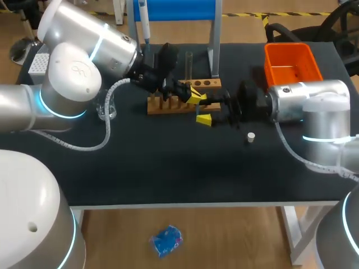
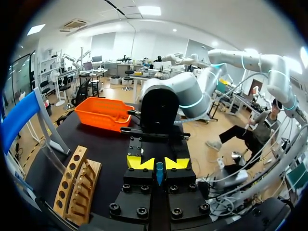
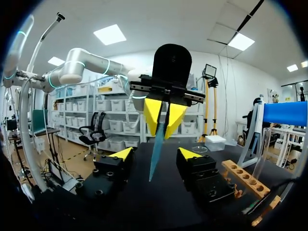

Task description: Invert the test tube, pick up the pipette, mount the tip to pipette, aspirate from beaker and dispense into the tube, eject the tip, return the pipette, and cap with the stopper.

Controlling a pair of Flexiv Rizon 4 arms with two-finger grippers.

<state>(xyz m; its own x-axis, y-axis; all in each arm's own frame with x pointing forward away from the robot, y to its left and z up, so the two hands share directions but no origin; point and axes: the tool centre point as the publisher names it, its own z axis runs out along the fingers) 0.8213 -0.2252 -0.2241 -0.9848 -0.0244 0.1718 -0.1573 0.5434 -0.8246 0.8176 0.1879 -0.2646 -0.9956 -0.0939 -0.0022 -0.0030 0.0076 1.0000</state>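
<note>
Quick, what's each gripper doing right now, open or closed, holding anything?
Left gripper: closed on a translucent blue plastic pipette tip.
Right gripper: open, holding nothing.

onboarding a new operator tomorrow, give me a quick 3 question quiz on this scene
1. True or false: the right gripper is shut on the stopper.
2. What does the left gripper hold? A) a blue pipette tip B) the stopper C) nothing
3. Fill in: the bin on the table by the right arm is ___ in colour.

Key: 1 false, it is open and the stopper lies on the table; 2 A; 3 orange.
</note>
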